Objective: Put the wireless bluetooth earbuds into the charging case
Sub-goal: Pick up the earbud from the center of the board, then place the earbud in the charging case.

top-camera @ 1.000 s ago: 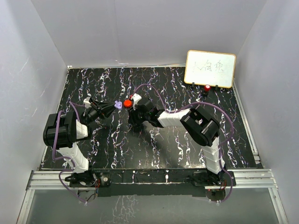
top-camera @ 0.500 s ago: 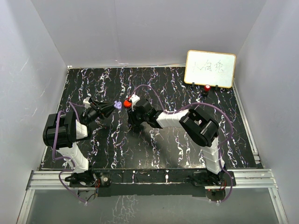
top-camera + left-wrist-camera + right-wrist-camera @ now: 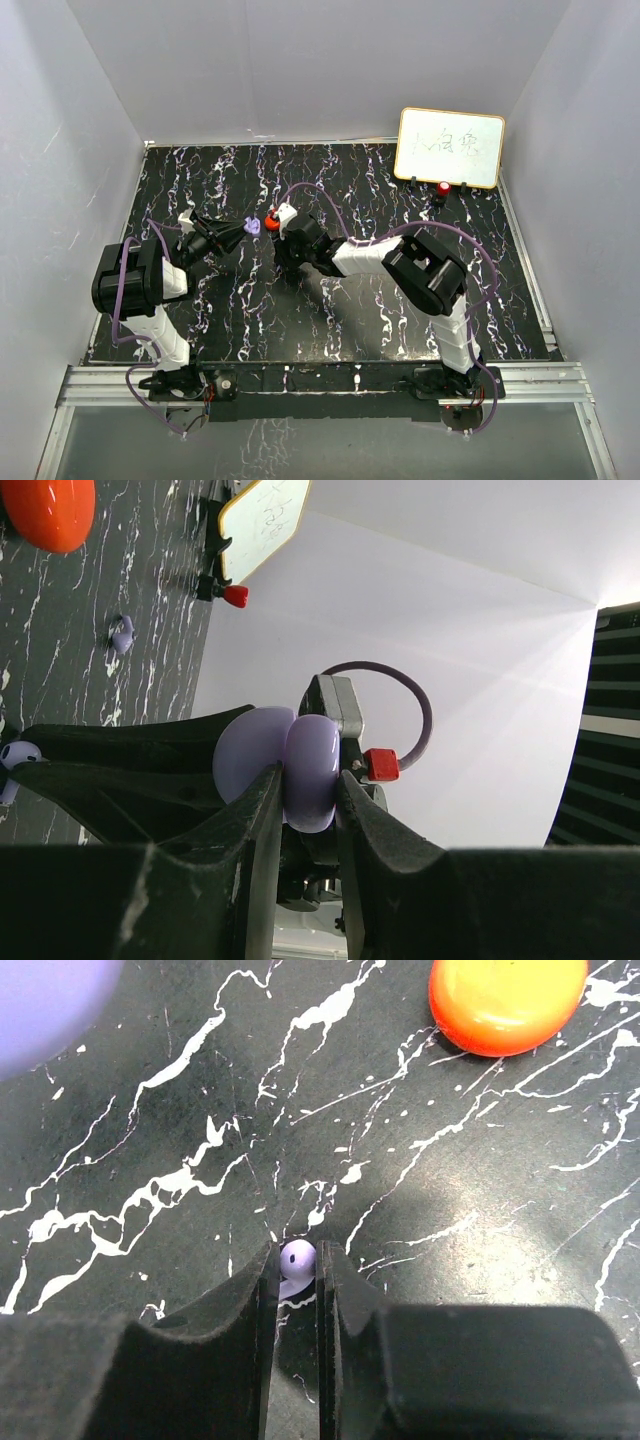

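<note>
Pinches a pale purple earbud (image 3: 298,1256) by its round head with the right pincer (image 3: 297,1265), fingers almost closed, down at the black marbled table (image 3: 150,1110); cannot tell whether lifted yet. Clamps the purple case (image 3: 310,765) edge-on in the nearly closed left pincer (image 3: 308,780), apparently held up off the table.

Probably weighs next to nothing. Hard, smooth and rounded, so likely to squirt out under a tight squeeze. Better taken across the head than by the stem.

Shows the pinch from both wrists; from above, hides the earbud under the arm. Shows a second earbud (image 3: 122,635) and the red case (image 3: 45,510) from the left wrist.
</note>
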Motion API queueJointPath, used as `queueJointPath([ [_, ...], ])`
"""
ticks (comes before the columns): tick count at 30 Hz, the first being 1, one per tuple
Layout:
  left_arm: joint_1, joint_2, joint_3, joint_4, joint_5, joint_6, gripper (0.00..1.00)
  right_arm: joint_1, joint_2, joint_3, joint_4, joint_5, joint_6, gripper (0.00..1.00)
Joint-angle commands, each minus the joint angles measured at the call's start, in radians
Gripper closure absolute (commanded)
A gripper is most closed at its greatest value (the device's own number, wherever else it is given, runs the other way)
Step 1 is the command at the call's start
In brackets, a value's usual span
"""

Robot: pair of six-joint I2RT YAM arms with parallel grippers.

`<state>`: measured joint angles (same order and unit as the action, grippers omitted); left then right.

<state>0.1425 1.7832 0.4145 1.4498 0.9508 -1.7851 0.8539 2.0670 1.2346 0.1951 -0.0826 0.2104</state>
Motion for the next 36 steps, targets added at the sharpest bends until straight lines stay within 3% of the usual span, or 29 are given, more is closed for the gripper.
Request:
queueJointPath([
  [1, 0.009, -0.031, -0.002, 0.336, 0.017, -0.013, 1.00, 0.003, -0.057, -0.015, 0.038, 0.073, -0.032, 0.89],
  [18, -0.003, -0.022, -0.021, 0.320, 0.023, 0.014, 1.00, 0.004, -0.267, -0.143, 0.186, 0.252, -0.074, 0.94],
  [36, -0.144, -0.007, -0.022, 0.207, -0.041, 0.100, 1.00, 0.003, -0.379, -0.236, 0.305, 0.413, -0.167, 0.94],
])
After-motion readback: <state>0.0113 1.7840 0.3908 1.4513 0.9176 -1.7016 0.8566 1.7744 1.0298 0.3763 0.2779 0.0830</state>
